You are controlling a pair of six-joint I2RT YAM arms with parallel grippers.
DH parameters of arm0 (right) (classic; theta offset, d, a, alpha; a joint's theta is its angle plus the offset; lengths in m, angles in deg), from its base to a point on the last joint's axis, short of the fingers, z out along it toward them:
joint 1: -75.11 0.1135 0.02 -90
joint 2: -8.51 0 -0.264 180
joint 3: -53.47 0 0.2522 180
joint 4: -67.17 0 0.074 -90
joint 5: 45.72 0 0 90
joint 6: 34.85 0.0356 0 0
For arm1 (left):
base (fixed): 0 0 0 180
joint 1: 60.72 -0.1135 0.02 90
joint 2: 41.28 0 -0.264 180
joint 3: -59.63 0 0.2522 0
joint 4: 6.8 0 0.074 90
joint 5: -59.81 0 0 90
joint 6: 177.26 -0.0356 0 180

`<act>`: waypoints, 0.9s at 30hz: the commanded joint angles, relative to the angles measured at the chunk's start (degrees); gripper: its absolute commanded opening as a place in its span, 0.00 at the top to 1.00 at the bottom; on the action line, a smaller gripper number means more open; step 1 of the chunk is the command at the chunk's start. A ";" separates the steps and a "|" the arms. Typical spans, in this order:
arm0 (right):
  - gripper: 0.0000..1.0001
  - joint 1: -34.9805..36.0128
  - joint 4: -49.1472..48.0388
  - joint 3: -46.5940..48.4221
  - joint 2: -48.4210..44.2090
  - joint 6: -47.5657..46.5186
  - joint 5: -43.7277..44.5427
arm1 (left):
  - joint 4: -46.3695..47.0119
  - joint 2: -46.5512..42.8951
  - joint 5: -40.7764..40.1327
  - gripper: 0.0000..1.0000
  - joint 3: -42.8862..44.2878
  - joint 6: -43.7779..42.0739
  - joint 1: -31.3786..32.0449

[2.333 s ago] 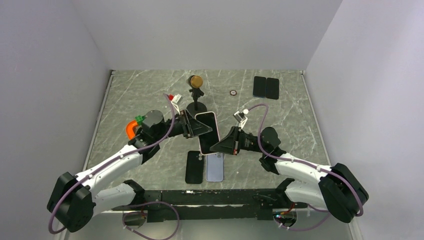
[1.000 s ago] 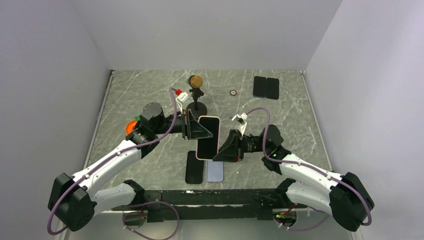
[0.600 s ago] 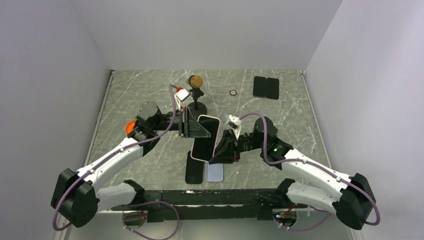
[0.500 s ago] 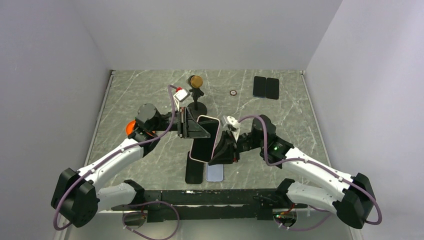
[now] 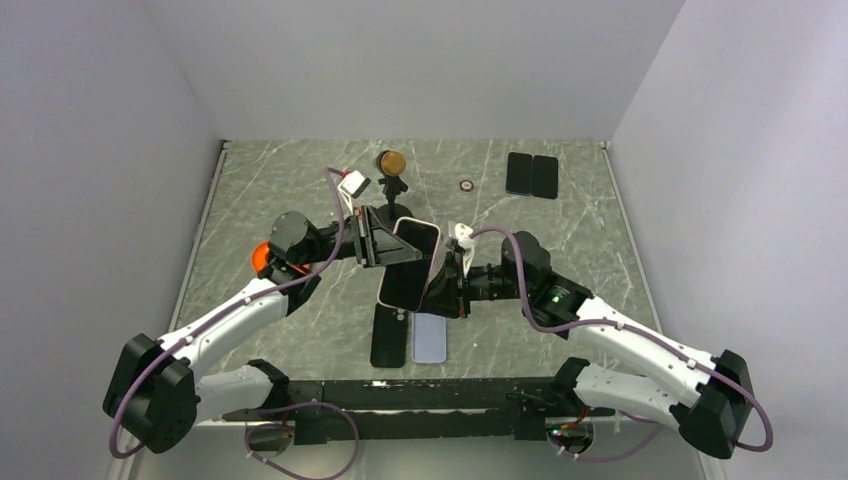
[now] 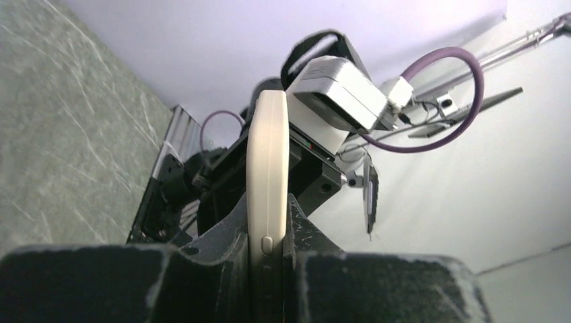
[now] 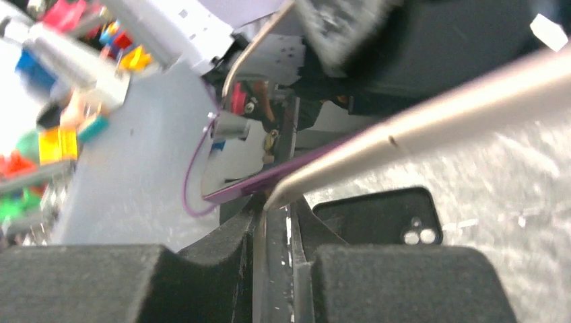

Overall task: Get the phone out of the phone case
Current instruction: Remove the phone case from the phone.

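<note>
Phone (image 5: 409, 268) — dark screen, pale case (image 6: 267, 155) fitted round it. You have it tilted in the air above the table (image 5: 570, 250), pinned between both grippers.

Left gripper (image 5: 398, 240) — jaws almost closed, clamped on the phone's far end. In your left wrist view the case's rounded edge, side button showing, rises straight out from between the pads (image 6: 222, 266).

Right gripper (image 5: 447, 285) — jaws just as narrow, gripping the phone's right long edge, lower half. Your right wrist view shows the pale edge running down into the slot between the fingers (image 7: 222, 269).

On the table under the phone: black phone case and blue phone case, side by side.

Far right: two dark handsets (image 5: 531, 174), side by side.

Behind the left gripper: stand with gold disc (image 5: 392, 163).

Near the stand: small ring (image 5: 466, 184).
</note>
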 commanded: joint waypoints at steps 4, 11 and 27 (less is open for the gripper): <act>1.00 -1.91 4.58 -0.31 -1.10 22.75 46.49 | 9.20 -1.09 -3.88 1.00 -2.76 9.37 3.58; 1.00 -2.08 16.39 0.41 -4.51 26.72 38.60 | 9.92 -1.37 -10.93 1.00 -5.89 5.93 4.02; 0.73 -6.92 18.27 0.04 -11.09 34.42 15.69 | -0.89 -8.13 -22.08 1.00 -11.11 -7.20 4.02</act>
